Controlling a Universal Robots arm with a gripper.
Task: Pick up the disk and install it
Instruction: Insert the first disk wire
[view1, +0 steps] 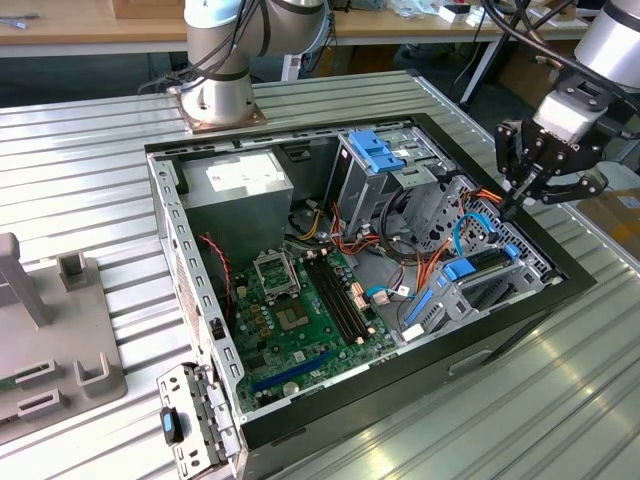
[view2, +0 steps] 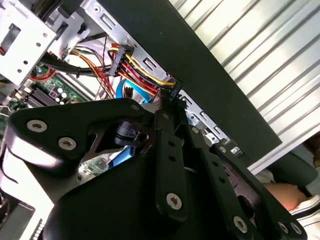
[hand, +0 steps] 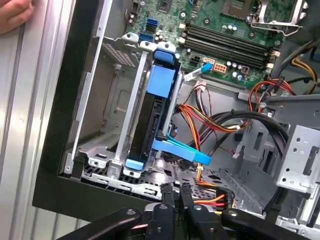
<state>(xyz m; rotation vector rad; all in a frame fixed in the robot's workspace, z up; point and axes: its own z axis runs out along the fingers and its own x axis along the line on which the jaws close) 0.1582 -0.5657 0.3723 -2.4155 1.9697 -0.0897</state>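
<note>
In the exterior view we see the gripper (view1: 512, 204) hovering at about 2 o'clock of the open computer case (view1: 420, 370), which lies on the ribbed worktop (view1: 90, 150). Its fingers are drawn together and hold a cable. In the first wrist view the disk (hand: 150, 125) stands on edge in its blue carrier inside the drive cage (hand: 107, 100), next to the case wall. The gripper is apart from it, near the cage's edge.

The disk (hand: 149, 125) stands in a bay (hand: 117, 105) of the case (view1: 330, 415), at the exterior view's right of the motherboard (view1: 300, 310).
</note>
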